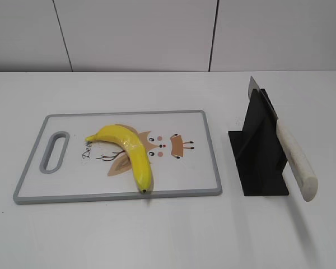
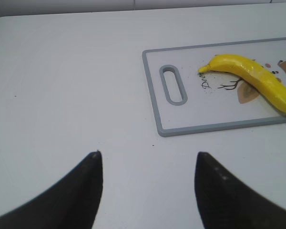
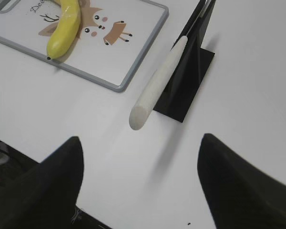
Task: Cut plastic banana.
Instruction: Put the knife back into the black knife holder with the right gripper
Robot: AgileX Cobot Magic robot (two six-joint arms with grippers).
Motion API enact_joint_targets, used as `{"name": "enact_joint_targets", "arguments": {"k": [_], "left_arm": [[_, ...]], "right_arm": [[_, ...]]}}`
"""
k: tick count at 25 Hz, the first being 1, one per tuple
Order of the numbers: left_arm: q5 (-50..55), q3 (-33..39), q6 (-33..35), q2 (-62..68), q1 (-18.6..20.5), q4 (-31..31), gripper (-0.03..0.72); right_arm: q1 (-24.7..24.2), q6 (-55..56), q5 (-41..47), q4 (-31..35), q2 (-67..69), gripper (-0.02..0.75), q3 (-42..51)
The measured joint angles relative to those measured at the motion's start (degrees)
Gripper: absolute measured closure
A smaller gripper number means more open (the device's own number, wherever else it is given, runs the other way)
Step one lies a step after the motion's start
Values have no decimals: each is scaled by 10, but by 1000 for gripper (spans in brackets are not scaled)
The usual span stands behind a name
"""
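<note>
Plastic banana point(image 1: 129, 150), across the cutting board's point(image 1: 207, 151) middle, appears light, rigid, slippery; hold mid-body; both grippers point(image 2: 148, 183) point(image 3: 140, 174) stand apart, empty.

A white rectangular plastic cutting board point(image 1: 199, 162) with a grey rim, slotted handle and deer print lies on the white table point(image 1: 157, 235). Just to its right stands a black wedge-shaped knife stand point(image 1: 260, 151)
</note>
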Motion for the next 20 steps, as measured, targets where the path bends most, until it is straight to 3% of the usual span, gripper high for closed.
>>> {"name": "enact_joint_targets", "arguments": {"k": [5, 20], "left_arm": [[0, 0, 0, 0, 0, 0, 109], [0, 0, 0, 0, 0, 0, 119]], "right_arm": [[0, 7, 9, -4, -97, 167, 55], [0, 88, 69, -64, -231, 168, 71]]}}
